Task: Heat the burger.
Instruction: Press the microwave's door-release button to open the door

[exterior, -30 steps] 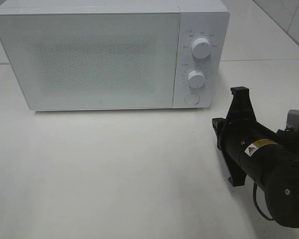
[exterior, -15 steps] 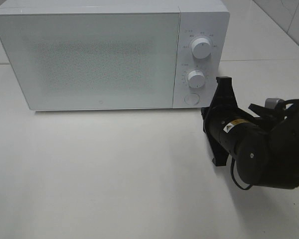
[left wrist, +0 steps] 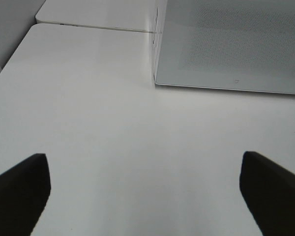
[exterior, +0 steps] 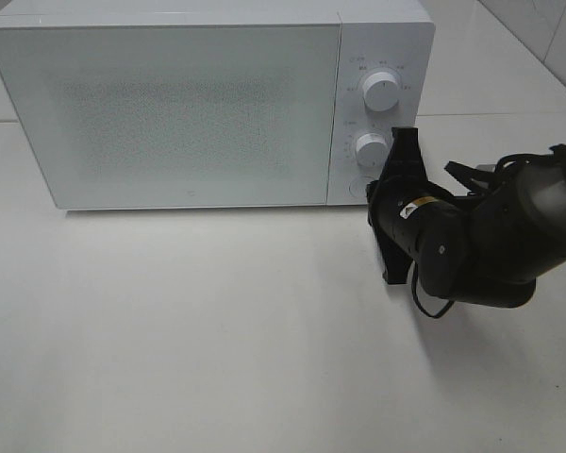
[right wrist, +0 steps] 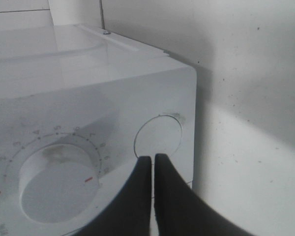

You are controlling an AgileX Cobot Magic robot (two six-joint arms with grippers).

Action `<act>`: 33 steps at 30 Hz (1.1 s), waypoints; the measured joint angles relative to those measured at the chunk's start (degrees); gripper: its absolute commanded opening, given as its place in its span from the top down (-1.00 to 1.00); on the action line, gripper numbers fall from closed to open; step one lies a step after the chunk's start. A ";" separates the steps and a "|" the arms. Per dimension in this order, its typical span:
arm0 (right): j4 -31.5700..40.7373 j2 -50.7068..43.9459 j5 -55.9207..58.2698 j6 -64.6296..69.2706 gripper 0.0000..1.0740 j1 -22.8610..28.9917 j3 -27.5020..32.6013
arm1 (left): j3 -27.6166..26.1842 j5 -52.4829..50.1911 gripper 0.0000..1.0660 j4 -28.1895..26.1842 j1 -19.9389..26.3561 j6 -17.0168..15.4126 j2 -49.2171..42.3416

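Note:
The burger is out of view. A white microwave [exterior: 170, 113] stands at the back of the table with its frosted door shut. My right gripper [right wrist: 152, 158] is shut with nothing in it. Its joined fingertips point at the lower edge of the round button [right wrist: 160, 130] at the foot of the control panel, touching it or nearly so. From above, the black right arm [exterior: 453, 241] hides those tips and much of the button. My left gripper [left wrist: 145, 172] is open and empty, high over bare table, out of my head camera's view.
Two white dials sit on the panel, an upper dial [exterior: 381, 92] and a lower dial [exterior: 370, 148], the lower one [right wrist: 54, 182] beside my right fingertips. White tabletop [exterior: 217, 330] stretches in front of the microwave. A tiled wall rises at the far right.
The right arm has swung left and toward the microwave, from the table's right edge up to the control panel. The microwave door and the left gripper have stayed as they were.

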 measured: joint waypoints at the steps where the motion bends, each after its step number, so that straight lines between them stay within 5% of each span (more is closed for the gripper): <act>1: -0.11 0.63 0.34 0.00 1.00 0.00 -0.74 | 0.00 0.00 -0.87 0.00 0.00 0.00 0.00; 13: -0.74 5.21 2.18 1.03 1.00 -2.58 -6.36 | 0.00 0.00 -0.87 0.00 0.00 0.00 0.00; 33: -0.97 6.47 -0.80 1.03 1.00 -2.41 -6.88 | 0.00 0.00 -0.87 0.00 0.00 0.00 0.00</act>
